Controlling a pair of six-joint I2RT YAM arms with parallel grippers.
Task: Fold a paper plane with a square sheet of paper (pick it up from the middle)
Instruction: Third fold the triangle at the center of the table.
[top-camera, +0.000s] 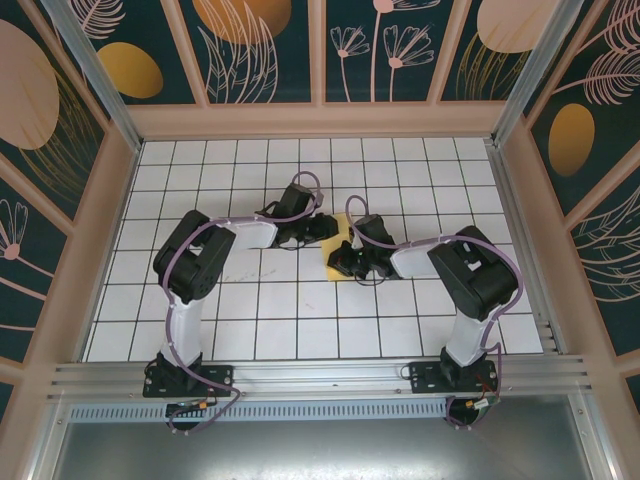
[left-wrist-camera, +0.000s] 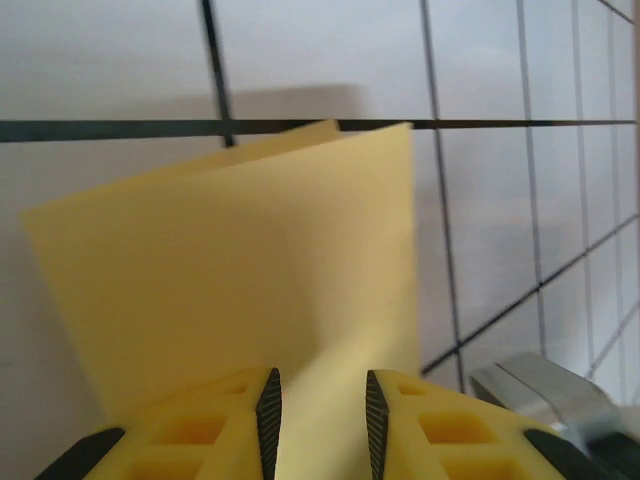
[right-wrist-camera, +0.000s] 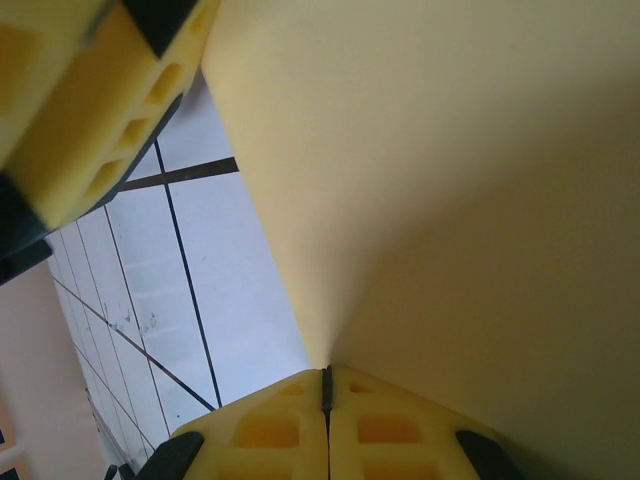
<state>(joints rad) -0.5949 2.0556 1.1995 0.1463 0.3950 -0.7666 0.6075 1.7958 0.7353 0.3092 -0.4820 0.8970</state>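
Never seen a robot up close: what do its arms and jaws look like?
Both the left arm and the right arm are black jointed casings with a white lower segment on a black base. A purple cable loops along each. The jaws are yellow plastic blocks with cut-out pockets and ribbed black inner pads.

Lab rig: grid table (top-camera: 300, 330), alu rail (top-camera: 320, 378)

Top view looks down on the whole table (top-camera: 300, 330); both wrist views sit close, sharing the paper (left-wrist-camera: 250, 280).
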